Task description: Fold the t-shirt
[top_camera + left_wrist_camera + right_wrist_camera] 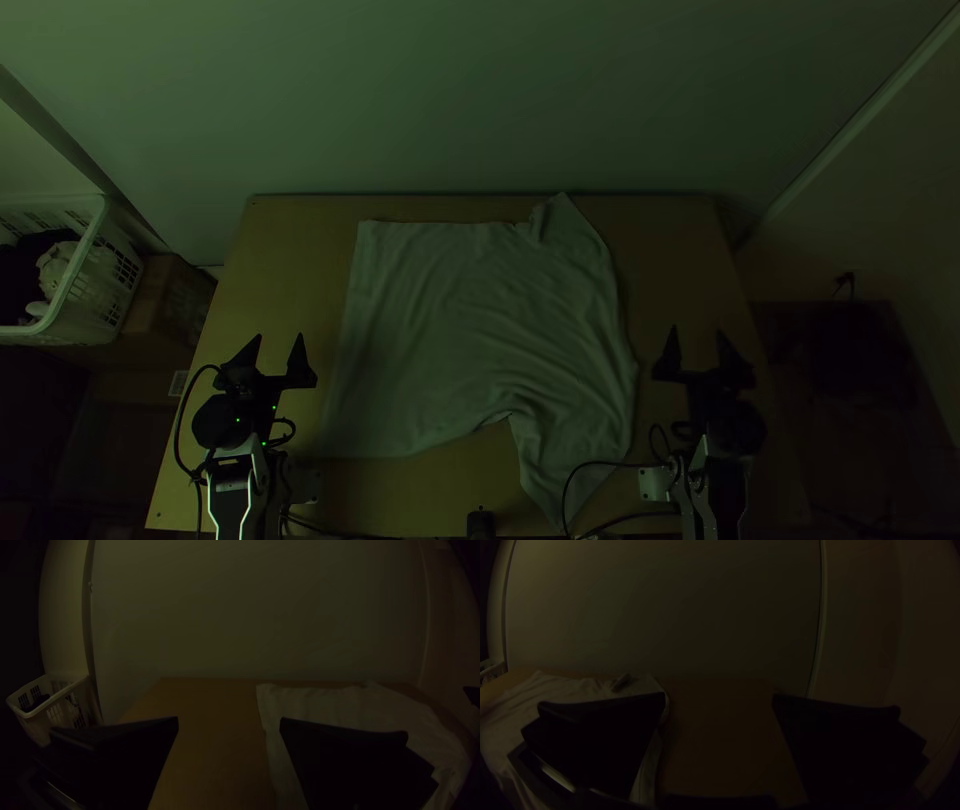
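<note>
Beyond the far edge of the table (270, 250), saw a pale, dim wall (480, 100). Off to the left of the wood, made out a white slatted basket (95, 300) with dark and pale clothes (52, 265) inside, and just beside it a brown box (155, 295). Found the shirt (460, 310) spread in a single broad piece over the middle of the table, slightly toward the right. Traced a fairly straight border along its left side and another along most of its far side, then a small turned-over fold beside the pointed far right corner, right at the table's far edge. Followed the near border in a curve up to a notch, with a tapering part beyond it toward the table's near edge, and noted soft wrinkles around that notch and down the near right part. Near the tapered tip, saw a looped black cable (620, 464), and by the near edge a small dark object (481, 525). Saw the left gripper (279, 336) to the left of the shirt, apart from it, with both fingers spread wide. Saw the right gripper (697, 331) to the right of the shirt, likewise apart from it and wide open.
</note>
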